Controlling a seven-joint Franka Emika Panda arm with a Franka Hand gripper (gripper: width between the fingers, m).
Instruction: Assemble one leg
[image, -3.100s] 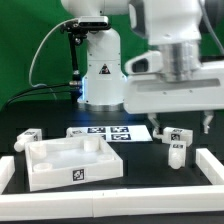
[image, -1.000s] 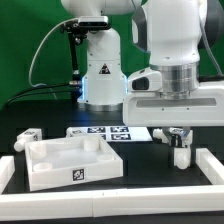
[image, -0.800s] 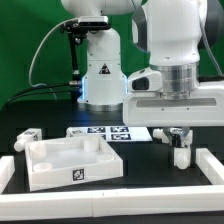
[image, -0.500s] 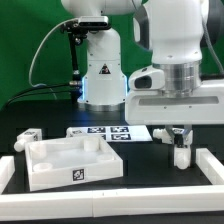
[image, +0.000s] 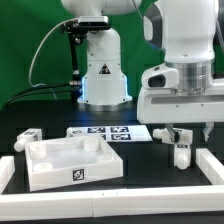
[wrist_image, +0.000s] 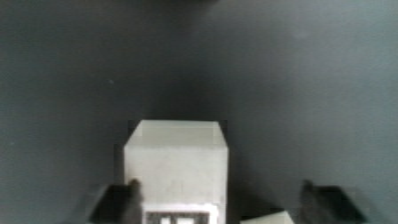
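Note:
A white leg (image: 181, 151) with a black-and-white tag lies on the black table at the exterior view's right. My gripper (image: 186, 134) hangs just above it, jaws part open, with the leg's top between the fingers. In the wrist view the leg (wrist_image: 178, 160) lies between the two dark fingers (wrist_image: 118, 200), close to one and well clear of the other. My gripper (wrist_image: 222, 206) is open and holds nothing. A corner of another white piece (wrist_image: 270, 216) shows beside the leg. Another leg (image: 28, 137) lies at the far left.
The large white tray-like part (image: 52, 170) with a raised rim sits front left. The marker board (image: 105, 132) lies behind it. A low white fence (image: 110, 203) borders the work area at the front and sides. The robot base (image: 100, 70) stands behind.
The gripper came down over the leg earlier, and over the last second it has shifted toward the exterior view's right. The leg has stayed on the table.

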